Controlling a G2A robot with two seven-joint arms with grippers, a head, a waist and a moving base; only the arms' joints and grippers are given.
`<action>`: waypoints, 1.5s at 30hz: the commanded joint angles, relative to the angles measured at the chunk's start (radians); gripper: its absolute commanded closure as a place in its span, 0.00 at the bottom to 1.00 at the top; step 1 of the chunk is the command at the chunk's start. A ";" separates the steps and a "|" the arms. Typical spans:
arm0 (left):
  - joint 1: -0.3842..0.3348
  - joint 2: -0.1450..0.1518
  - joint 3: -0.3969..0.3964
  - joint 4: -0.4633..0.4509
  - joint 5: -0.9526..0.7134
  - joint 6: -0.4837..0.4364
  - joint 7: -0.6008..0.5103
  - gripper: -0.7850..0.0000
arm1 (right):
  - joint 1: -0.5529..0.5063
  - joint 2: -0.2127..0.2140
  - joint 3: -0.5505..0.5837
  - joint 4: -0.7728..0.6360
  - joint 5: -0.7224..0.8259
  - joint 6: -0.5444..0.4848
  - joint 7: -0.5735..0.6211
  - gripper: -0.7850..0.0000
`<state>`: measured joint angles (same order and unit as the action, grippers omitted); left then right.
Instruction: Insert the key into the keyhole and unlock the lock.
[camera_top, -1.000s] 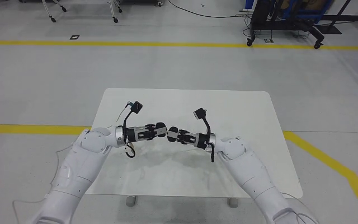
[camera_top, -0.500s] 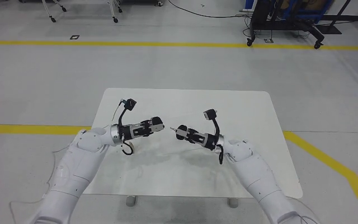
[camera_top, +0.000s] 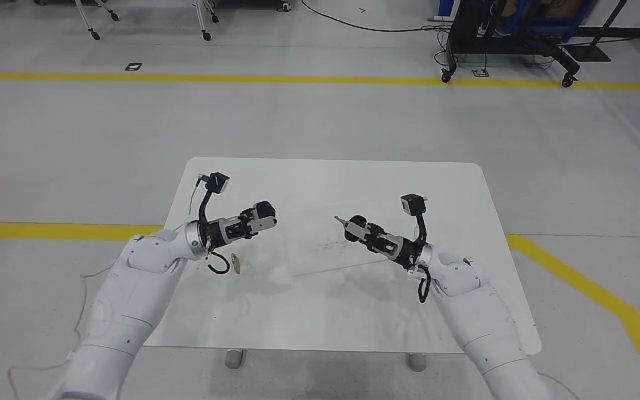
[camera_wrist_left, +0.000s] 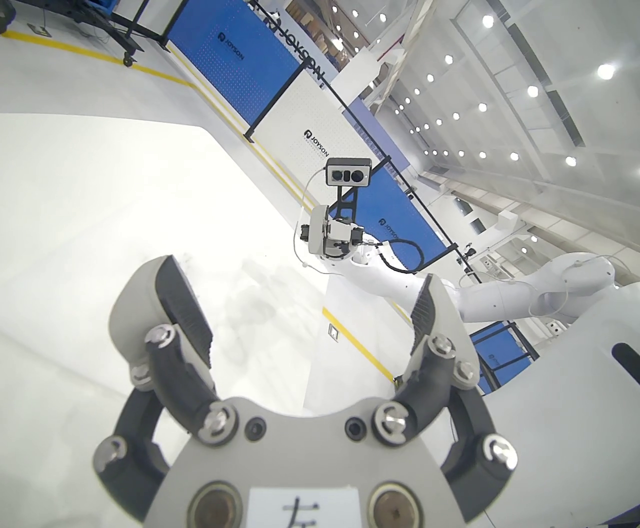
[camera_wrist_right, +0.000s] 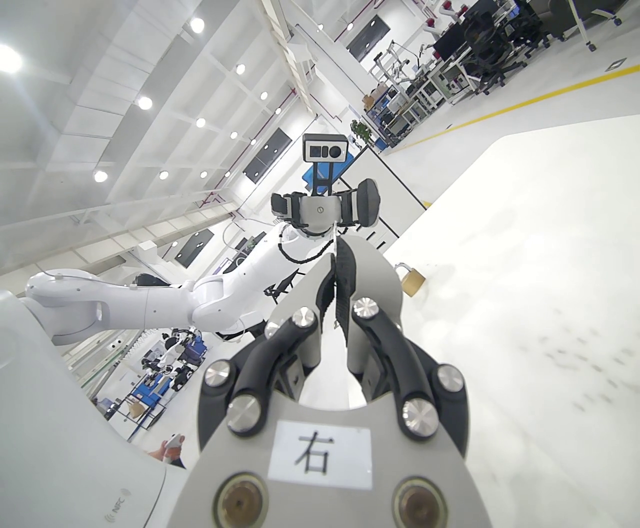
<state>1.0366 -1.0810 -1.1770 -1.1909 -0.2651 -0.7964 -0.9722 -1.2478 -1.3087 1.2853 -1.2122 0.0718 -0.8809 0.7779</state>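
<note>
Arms now farther apart: left gripper (camera_wrist_left: 301, 278) wide open, empty; right gripper (camera_wrist_right: 340, 252) tight on key (camera_top: 339, 218); lock (camera_wrist_right: 411, 280) on table (camera_top: 450, 195).

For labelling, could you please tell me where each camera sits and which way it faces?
Top view: above the arms, looking down at the table; left gripper and right gripper show.
Left wrist view: behind the open left gripper, facing across the table toward the right arm.
Right wrist view: behind the right gripper, shut on the key, facing the left arm and padlock.
Shared: each wrist view shows the other gripper.
</note>
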 joint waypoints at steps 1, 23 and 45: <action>0.030 0.014 -0.054 -0.053 0.231 0.036 0.109 0.00 | 0.000 0.000 0.000 0.000 0.000 0.000 0.000 1.00; 0.485 0.048 -0.143 -0.686 1.300 0.932 0.075 0.16 | 0.000 0.000 0.000 0.000 0.000 0.000 0.000 1.00; 0.344 0.009 -0.014 -0.556 1.359 1.075 -0.006 0.56 | 0.000 0.000 0.000 0.000 0.000 0.000 0.000 1.00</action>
<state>1.3793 -1.0720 -1.1929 -1.7452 1.0836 0.2800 -0.9753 -1.2478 -1.3087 1.2854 -1.2122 0.0717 -0.8809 0.7778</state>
